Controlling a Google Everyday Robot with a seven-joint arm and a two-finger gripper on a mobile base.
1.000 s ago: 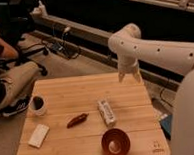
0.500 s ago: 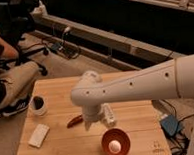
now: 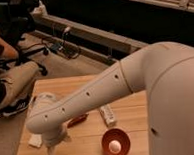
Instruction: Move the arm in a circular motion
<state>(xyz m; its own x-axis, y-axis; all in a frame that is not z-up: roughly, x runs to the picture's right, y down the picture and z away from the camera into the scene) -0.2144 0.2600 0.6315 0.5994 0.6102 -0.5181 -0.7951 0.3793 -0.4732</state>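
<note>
Low over the table (image 3: 86, 84), the pincer (image 3: 53, 144) points downward; it is part open. From it the arm (image 3: 108, 87) rises up and to the right, passing above a red bowl (image 3: 116, 143) on the pincer's right.

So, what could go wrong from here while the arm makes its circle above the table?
1. The gripper hangs low over the table, close to the white pad and the red item; a sweep could push them off.
2. The arm passes near the red bowl; a lower pass might tip it.
3. A person sits by the table's left edge; a wide circle might come close.
</note>
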